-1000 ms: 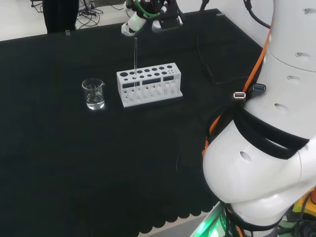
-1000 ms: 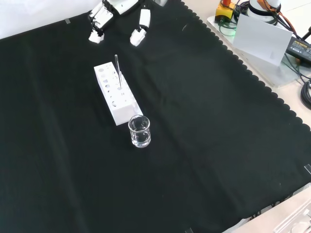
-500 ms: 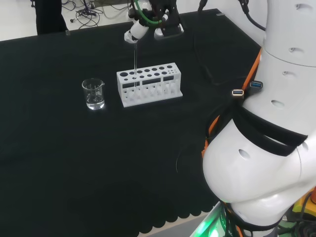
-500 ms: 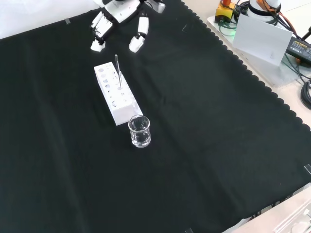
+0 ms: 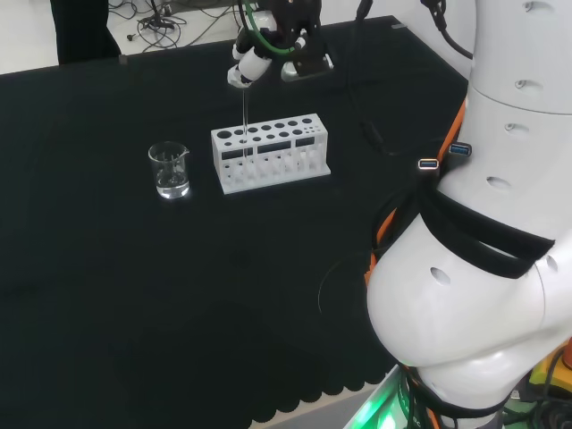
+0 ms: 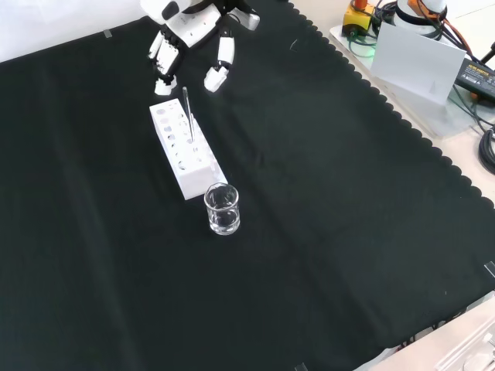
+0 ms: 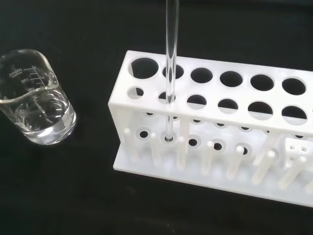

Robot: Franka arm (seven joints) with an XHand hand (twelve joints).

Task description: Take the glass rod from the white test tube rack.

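A white test tube rack [image 5: 270, 153] [image 6: 186, 149] [image 7: 215, 132] stands on the black cloth. A thin clear glass rod [image 5: 245, 121] [image 6: 187, 116] [image 7: 170, 58] stands upright in one of its holes near the beaker end. The black and white hand [image 5: 268, 55] [image 6: 191, 39] hangs just above and behind the rod's top, fingers straight and spread, with nothing between them. In the front view its fingertips [image 6: 216, 78] sit either side of the rod's upper end, apart from it.
A small glass beaker [image 5: 169, 170] [image 6: 222, 208] [image 7: 34, 98] with a little clear liquid stands beside the rack's end. The arm's big white links [image 5: 483, 250] fill the head view's right. Boxes and cables [image 6: 418, 46] lie beyond the cloth's scalloped edge.
The hand has come down and closer to the rod's top over the last second. Rod, rack and beaker have not moved.
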